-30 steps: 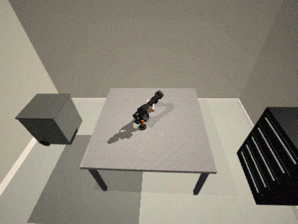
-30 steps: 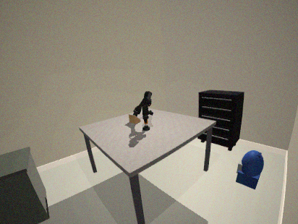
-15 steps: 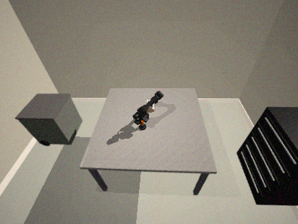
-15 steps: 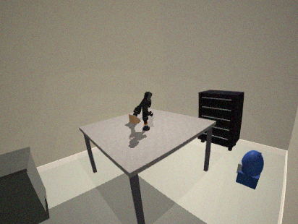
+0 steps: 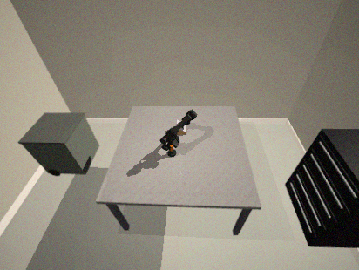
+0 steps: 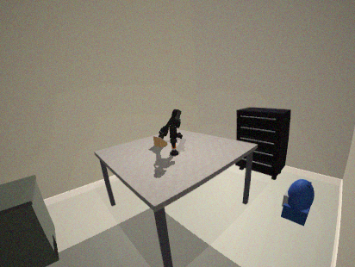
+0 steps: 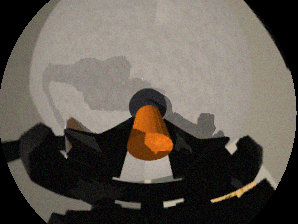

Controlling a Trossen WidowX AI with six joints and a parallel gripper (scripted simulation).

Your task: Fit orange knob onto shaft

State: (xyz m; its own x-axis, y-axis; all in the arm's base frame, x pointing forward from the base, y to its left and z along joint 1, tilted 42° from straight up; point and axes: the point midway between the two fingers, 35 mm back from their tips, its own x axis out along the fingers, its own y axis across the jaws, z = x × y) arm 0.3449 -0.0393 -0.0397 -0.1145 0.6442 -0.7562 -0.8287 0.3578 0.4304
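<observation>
Knob over pedestal, flat side unconfirmed

Because the knob's hole faces down and out of sight, we judge the coming move by how the 2 parts line up. Just below and left of centre in the top view, the orange knob [image 5: 172, 148] [image 7: 148, 131] shows between the black gripper [image 5: 171, 147] [image 6: 173, 145] [image 7: 148, 120] and the dark round pedestal [image 5: 172, 153] [image 6: 174, 152] [image 7: 148, 95]. The jaws are closed on the knob, 1 at its left and 1 at its right in the wrist view.

In that wrist view, the knob's long axis runs almost straight up the frame, from the jaws at lower centre to the pedestal just above the middle. The knob's far end overlaps the pedestal there. In the exterior view, near the centre of the frame, the knob stands roughly upright directly above the pedestal, with the 1 arm [image 5: 178, 130] [image 6: 176, 118] reaching down to it. We cannot make out the silver shaft in any of the 3 views, nor tell whether the knob has begun to slide over it.

Position looks close to right, so in our judgement the move turns on rotation: the 2 flats must agree before we press down. If the knob resists, a small twist about its long axis would be wiser than more force, which could tilt it in the grip. Release should wait until it is fully seated.
</observation>
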